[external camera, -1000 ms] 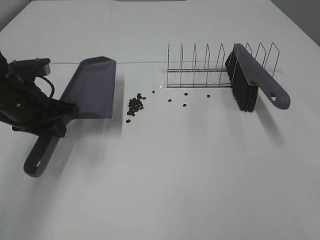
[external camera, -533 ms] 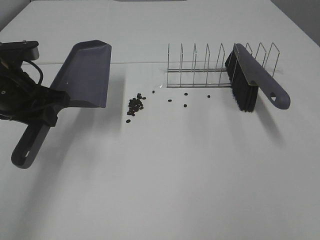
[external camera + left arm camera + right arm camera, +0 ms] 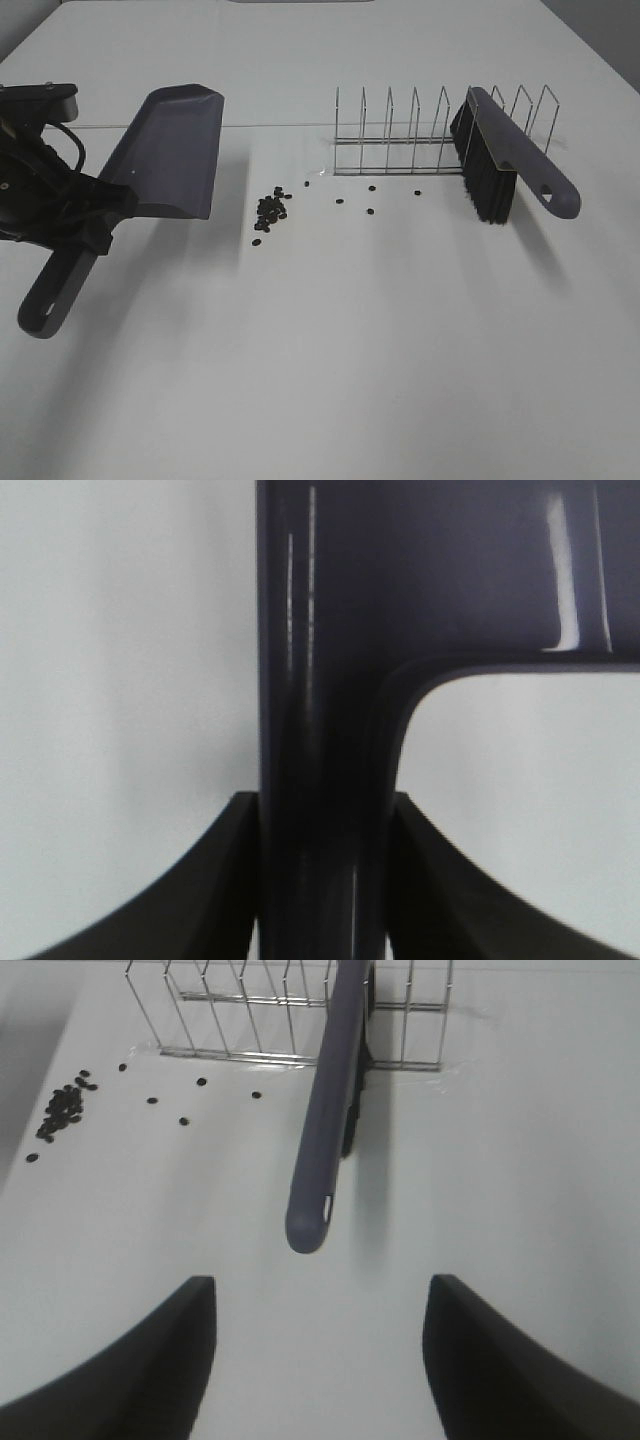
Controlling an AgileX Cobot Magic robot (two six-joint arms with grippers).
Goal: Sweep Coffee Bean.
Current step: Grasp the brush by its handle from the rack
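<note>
At the far left of the table [image 3: 350, 380], the left claw [image 3: 88, 212] is clamped on the handle of the grey dustpan [image 3: 172, 150]. The wrist view shows both of its fingers [image 3: 222, 880] pressed against the dark handle. The pan appears lifted and tilted, judging by the shadow under it, probably so it can be brought down beside the spill as a catcher. Whether any edge touches the table cannot be told, and the arm hides part of the handle.

Just to the right of the pan, apart from it, lie the coffee beans [image 3: 269, 210]. Most are in a tight dark cluster, and a few strays trail rightward toward the wire rack [image 3: 400, 130]. All of them are on bare table and none shows in the pan. They are too small and crowded to count.

Further right, the brush [image 3: 515, 160] leans in the rack's slots with its bristles down and its handle jutting out, which offers an easy grasp.

The right claw [image 3: 318, 1350] is out of the overhead view. Its own camera shows it hanging short of the brush handle's tip with its jaws apart and nothing between them, seemingly lined up to take the handle. The brush body blocks most of the bristles from that camera.
</note>
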